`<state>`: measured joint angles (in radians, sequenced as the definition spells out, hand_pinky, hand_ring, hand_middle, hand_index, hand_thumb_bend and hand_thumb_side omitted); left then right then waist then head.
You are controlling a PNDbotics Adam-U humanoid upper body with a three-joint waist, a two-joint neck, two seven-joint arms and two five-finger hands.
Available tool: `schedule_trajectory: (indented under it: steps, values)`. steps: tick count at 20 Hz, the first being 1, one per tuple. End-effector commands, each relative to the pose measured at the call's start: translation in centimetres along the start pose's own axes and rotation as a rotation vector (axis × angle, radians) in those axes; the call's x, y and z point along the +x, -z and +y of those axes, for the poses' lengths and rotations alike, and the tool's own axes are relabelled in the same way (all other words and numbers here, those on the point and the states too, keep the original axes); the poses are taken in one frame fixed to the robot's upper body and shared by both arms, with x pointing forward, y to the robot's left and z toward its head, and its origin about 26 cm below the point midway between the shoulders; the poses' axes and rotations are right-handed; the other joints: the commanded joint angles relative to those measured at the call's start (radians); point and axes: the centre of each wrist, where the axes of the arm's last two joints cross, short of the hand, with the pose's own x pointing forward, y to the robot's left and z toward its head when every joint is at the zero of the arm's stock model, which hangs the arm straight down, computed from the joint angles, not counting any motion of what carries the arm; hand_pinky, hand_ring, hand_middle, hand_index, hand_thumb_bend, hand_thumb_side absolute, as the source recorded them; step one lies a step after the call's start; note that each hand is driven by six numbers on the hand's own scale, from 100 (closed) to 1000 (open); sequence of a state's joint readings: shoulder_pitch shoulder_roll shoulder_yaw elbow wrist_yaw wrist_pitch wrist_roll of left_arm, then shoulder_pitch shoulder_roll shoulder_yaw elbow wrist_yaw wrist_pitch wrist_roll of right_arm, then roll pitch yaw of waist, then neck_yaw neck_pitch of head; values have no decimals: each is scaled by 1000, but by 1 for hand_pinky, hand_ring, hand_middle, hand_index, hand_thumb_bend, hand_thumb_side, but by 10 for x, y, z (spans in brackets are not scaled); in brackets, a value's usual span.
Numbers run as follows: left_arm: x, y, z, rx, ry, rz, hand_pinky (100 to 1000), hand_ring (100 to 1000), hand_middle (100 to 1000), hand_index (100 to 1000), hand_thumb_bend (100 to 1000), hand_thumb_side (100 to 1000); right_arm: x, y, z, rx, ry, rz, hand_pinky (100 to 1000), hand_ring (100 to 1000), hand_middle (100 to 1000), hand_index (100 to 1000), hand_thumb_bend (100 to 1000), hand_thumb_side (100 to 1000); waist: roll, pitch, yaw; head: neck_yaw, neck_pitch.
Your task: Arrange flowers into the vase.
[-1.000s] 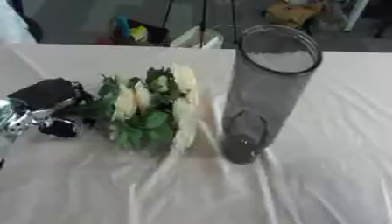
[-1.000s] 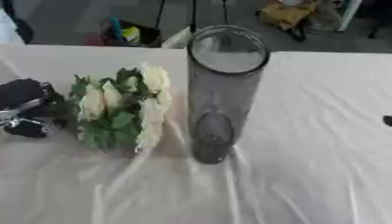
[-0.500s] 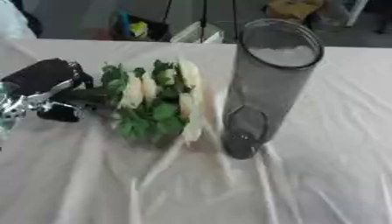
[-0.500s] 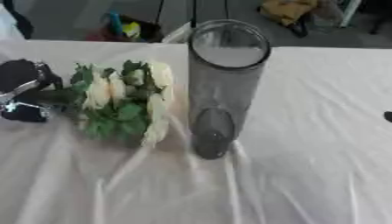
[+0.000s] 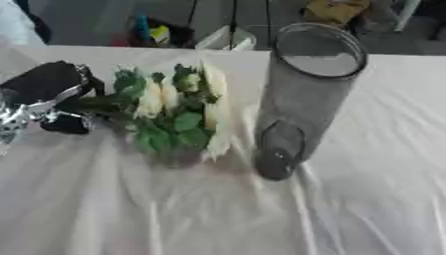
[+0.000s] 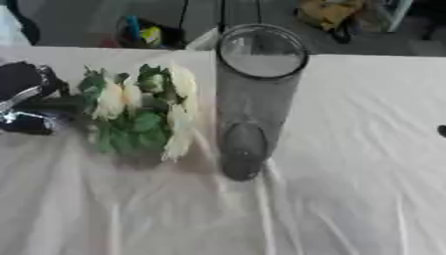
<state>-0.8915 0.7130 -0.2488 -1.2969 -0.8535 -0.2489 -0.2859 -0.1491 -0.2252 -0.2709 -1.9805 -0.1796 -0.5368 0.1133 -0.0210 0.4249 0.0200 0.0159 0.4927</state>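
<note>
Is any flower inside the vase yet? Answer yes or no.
No: the vase stands empty, and the flowers are beside it, held by the left hand.

The left hand [image 5: 48, 97] came in from the left edge of the view, black with silver parts at the wrist, and lay low at the table's left side. Its fingers were curled round the green stems of the flowers [image 5: 174, 112], thumb and fingers closed on them near their cut ends. Of the right arm only a small dark speck showed at the right edge of the right eye view.
</note>
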Motion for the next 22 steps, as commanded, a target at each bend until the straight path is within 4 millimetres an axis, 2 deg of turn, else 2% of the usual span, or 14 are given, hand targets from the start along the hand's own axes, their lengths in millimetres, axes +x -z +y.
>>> schedule_trajectory:
  steps: [1, 8, 10, 22]
  values:
    - [-11, -6, 20, -26, 23, 10, 100, 100, 100, 167, 100, 253, 6, 6, -5, 14, -14, -22, 799, 944, 304, 487, 100, 984, -1, -45, 0, 1, 7]
    - [-14, -10, 29, -78, -13, -3, 100, 100, 100, 204, 100, 253, 6, 6, -5, 8, -17, -14, 800, 947, 304, 487, 100, 987, 1, -47, 3, 2, 9]
    - [-15, -11, 32, -85, -28, -10, 100, 100, 100, 206, 100, 284, 6, 6, -6, 7, -18, -13, 800, 948, 304, 487, 100, 988, 1, -48, 4, 2, 9]
    - [-19, -17, 49, -88, -87, -24, 100, 100, 100, 235, 100, 307, 6, 5, -6, 7, -22, -6, 801, 950, 304, 487, 100, 989, 3, -52, 8, 1, 8]
